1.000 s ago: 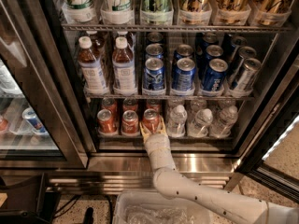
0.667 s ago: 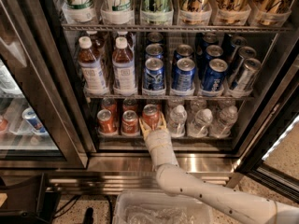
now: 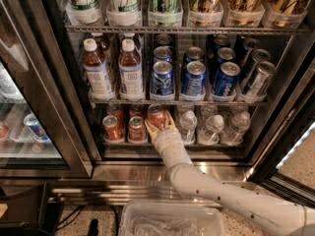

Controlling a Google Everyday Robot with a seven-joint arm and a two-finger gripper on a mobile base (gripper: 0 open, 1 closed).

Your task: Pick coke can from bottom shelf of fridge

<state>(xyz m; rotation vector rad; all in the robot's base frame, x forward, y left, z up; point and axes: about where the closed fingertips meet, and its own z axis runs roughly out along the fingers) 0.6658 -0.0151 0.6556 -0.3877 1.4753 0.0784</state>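
- Camera view looking down into the fridge (image 3: 138, 172), door open.
- Claw (image 3: 159, 126) low in the middle of the frame, closed around the coke can (image 3: 156, 115), one finger on each side.
- Coke can just above the front of the bottom shelf (image 3: 216, 144), just right of two other red cans (image 3: 136, 128), left of the water bottles (image 3: 212, 128).
- White arm (image 3: 206, 186) reaching in from the lower right.

Your tool (image 3: 160, 130) is lifting the coke can (image 3: 156, 116) off the fridge's (image 3: 123, 171) bottom shelf (image 3: 216, 144). A neighbouring red can (image 3: 136, 128) and a water bottle (image 3: 187, 126) are crowding it on either side. The rack above (image 3: 231, 102) is capping the headroom.
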